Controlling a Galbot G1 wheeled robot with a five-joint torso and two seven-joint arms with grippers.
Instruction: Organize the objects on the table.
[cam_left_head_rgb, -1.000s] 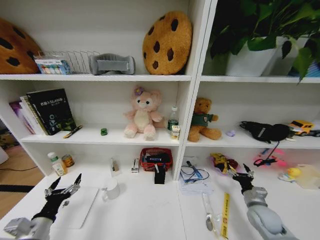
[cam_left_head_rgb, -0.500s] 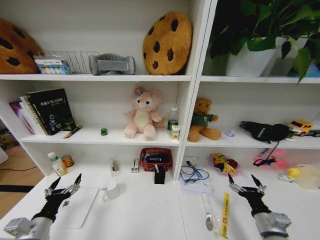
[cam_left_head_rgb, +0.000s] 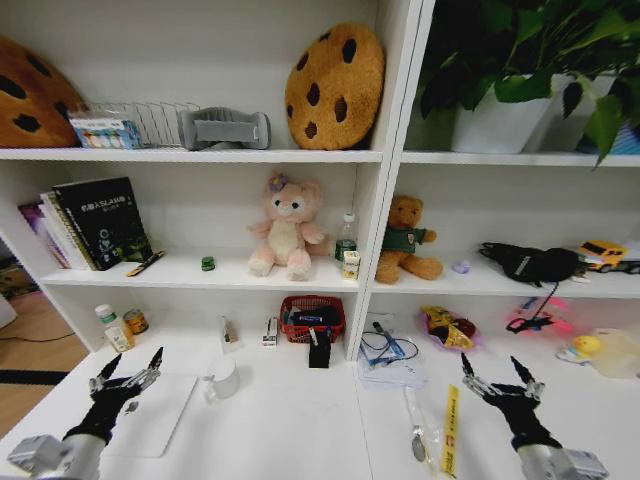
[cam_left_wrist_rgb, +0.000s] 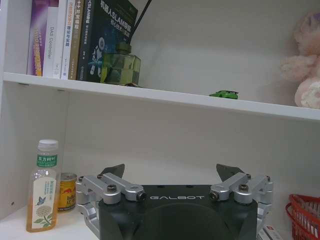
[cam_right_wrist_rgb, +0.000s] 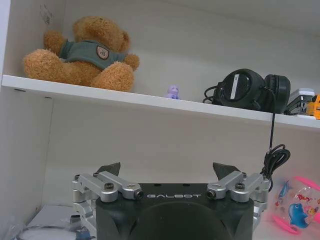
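Observation:
On the white table (cam_left_head_rgb: 300, 425) a slim silver laptop (cam_left_head_rgb: 165, 420) lies flat at the front left. My left gripper (cam_left_head_rgb: 135, 357) hovers open over its far-left part, holding nothing. A white mug (cam_left_head_rgb: 222, 378) stands just right of the laptop. My right gripper (cam_left_head_rgb: 490, 362) is open and empty above the table's right side, beside a yellow strip (cam_left_head_rgb: 450, 430) and a clear pen-like object (cam_left_head_rgb: 415, 425). A green toy car (cam_left_head_rgb: 208, 263) (cam_left_wrist_rgb: 224, 94) and a marker pen (cam_left_head_rgb: 145, 263) rest on the shelf above. Both wrist views show open jaws, left gripper (cam_left_wrist_rgb: 171, 170) and right gripper (cam_right_wrist_rgb: 167, 168).
A red basket (cam_left_head_rgb: 312, 318), stapler (cam_left_head_rgb: 270, 332), bottle (cam_left_head_rgb: 115, 328) and can (cam_left_head_rgb: 136, 321) line the table's back. A looped dark cable on clear packaging sits right of centre. Shelves hold books (cam_left_head_rgb: 100, 220), plush toys (cam_left_head_rgb: 287, 228), headphones (cam_left_head_rgb: 530, 262) (cam_right_wrist_rgb: 247, 90) and a potted plant (cam_left_head_rgb: 510, 80).
My right arm has moved up and to the right and turned, so its open fingers now spread side by side. The left arm has not moved.

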